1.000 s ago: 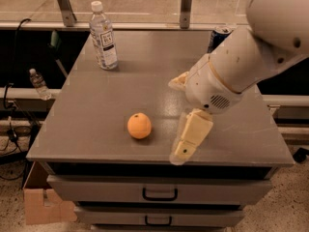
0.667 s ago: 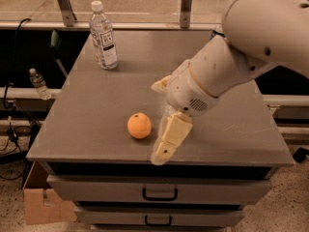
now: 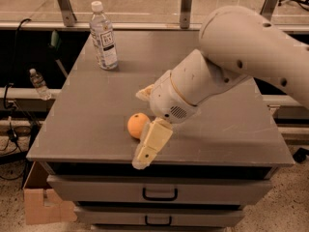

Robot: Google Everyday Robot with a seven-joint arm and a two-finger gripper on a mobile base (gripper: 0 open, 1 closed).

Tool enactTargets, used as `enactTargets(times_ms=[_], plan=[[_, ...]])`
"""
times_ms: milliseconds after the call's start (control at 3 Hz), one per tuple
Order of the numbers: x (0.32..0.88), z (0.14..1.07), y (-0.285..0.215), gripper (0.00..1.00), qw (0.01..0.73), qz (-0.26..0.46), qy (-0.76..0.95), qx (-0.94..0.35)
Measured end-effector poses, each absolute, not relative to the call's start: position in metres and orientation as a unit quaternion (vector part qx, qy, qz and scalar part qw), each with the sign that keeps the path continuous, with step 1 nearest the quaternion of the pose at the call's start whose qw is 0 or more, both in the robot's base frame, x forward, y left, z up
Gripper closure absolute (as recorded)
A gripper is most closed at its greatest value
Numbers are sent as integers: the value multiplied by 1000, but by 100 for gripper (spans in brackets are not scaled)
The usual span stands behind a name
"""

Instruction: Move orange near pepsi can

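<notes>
The orange (image 3: 137, 125) lies on the grey cabinet top (image 3: 87, 115), near the front and left of centre. My gripper (image 3: 147, 125) is open, right beside the orange on its right. One cream finger (image 3: 150, 143) reaches down past the front of the orange, and the other finger (image 3: 144, 93) shows just behind it. The orange sits at the mouth of the gap between them. The big white arm (image 3: 241, 57) covers the right rear of the top. The pepsi can is hidden from view.
A clear plastic water bottle (image 3: 103, 36) with a white cap stands at the back left of the top. Metal posts (image 3: 185, 6) line the far edge. Drawers (image 3: 159, 193) are below the front edge, and a cardboard box (image 3: 43, 204) sits on the floor at the left.
My arm has swung left across the top, bringing the gripper from the right of centre up to the orange. The orange and the bottle have not moved.
</notes>
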State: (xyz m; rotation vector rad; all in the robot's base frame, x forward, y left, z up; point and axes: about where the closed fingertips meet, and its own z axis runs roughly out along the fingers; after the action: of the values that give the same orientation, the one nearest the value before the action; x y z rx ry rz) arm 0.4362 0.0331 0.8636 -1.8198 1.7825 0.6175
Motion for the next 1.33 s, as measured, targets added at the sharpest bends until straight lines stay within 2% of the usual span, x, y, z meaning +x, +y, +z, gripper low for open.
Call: enactTargets(times_ms=[333,1333], plan=[[444,851,36,17,259,234,663,-663],[474,864,10,87,291,229,680,-633]])
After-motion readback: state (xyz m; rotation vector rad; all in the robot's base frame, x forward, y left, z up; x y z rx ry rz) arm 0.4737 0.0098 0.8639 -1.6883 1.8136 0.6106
